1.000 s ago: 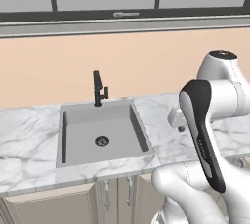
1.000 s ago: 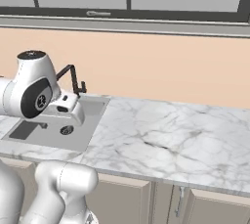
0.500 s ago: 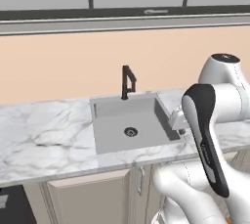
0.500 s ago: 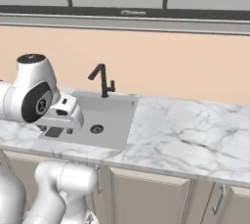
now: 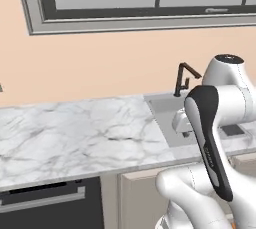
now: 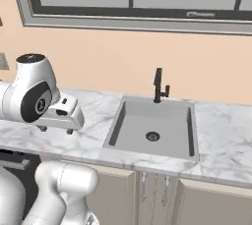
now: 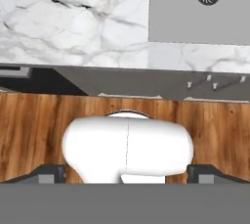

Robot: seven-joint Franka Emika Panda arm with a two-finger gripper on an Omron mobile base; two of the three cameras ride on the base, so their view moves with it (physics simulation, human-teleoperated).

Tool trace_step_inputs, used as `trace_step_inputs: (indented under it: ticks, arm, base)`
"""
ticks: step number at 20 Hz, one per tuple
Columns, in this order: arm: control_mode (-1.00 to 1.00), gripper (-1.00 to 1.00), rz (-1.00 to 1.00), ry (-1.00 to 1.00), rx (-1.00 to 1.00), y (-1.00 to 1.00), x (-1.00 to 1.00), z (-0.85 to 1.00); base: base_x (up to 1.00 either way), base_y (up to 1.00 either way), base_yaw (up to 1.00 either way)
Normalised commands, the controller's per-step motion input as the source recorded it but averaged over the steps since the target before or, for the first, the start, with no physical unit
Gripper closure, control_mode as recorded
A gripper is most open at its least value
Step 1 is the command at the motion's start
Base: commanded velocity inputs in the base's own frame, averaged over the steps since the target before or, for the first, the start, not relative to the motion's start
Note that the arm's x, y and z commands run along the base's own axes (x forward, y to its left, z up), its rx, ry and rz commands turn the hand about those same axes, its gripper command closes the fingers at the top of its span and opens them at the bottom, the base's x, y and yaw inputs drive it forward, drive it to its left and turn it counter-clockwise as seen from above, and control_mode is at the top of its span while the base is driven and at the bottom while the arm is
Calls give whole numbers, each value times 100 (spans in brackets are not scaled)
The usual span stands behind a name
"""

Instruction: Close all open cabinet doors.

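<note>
Left base view slides sideways with the base: the sink (image 5: 172, 118) now sits by the wide-open, empty claw (image 6: 55, 129) (hunting for open cabinet doors).

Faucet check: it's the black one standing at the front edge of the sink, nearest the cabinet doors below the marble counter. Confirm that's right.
Not quite. The black faucet stands at the back edge of the sink, against the peach wall, not the front edge. The right base view shows this plainly. The rest holds: the sink is set in the marble counter.
</note>
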Motion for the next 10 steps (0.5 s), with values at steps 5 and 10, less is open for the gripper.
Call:
trace_step_inputs:
  ticks: [5,10]
  arm:
    - [100,-100,0,0,0,0,0,0]
    - [100,-100,0,0,0,0,0,0]
  base:
    - [-26,94,0]
    - [-55,62,0]
